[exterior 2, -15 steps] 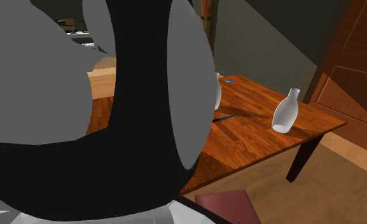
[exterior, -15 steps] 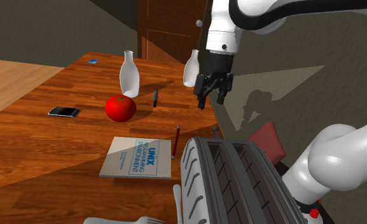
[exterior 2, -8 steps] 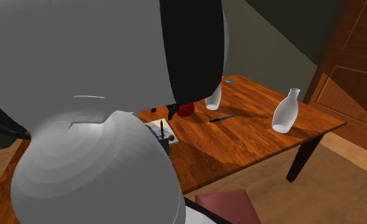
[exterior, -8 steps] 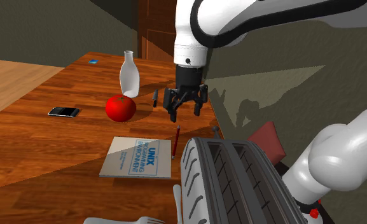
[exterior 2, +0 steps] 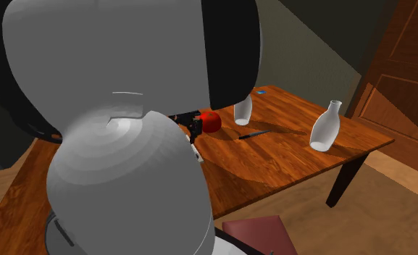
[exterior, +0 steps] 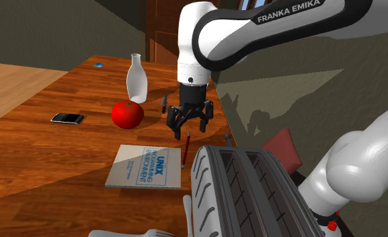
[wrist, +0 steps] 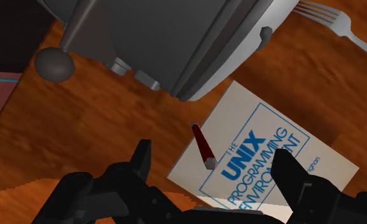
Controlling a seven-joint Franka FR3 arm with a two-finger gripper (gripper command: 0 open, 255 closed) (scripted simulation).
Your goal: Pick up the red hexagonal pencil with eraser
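The red pencil (exterior: pixel 185 149) stands upright on the wooden table (exterior: pixel 44 148) beside the white book's (exterior: pixel 145 165) edge, close to the grey toaster (exterior: pixel 246 195). My gripper (exterior: pixel 188 130) hangs open just above the pencil's upper end, not touching it. In the wrist view the pencil (wrist: pixel 203 146) sits between the spread black fingers (wrist: pixel 140 159), its upper end pointing up towards the camera. Most of the second exterior view is blocked by the arm.
A red tomato (exterior: pixel 127 114), a white bottle (exterior: pixel 137 79), a dark pen (exterior: pixel 164 103) and a black phone (exterior: pixel 67 118) lie beyond the book. A fork (wrist: pixel 341 25) lies by the toaster (wrist: pixel 175 38). Another bottle (exterior 2: pixel 325 127) stands near the table's far corner.
The gripper has come down and moved to the shoulder view's left, from beside the far bottle to just over the pencil. Its fingers stay open. Nothing on the table moved.
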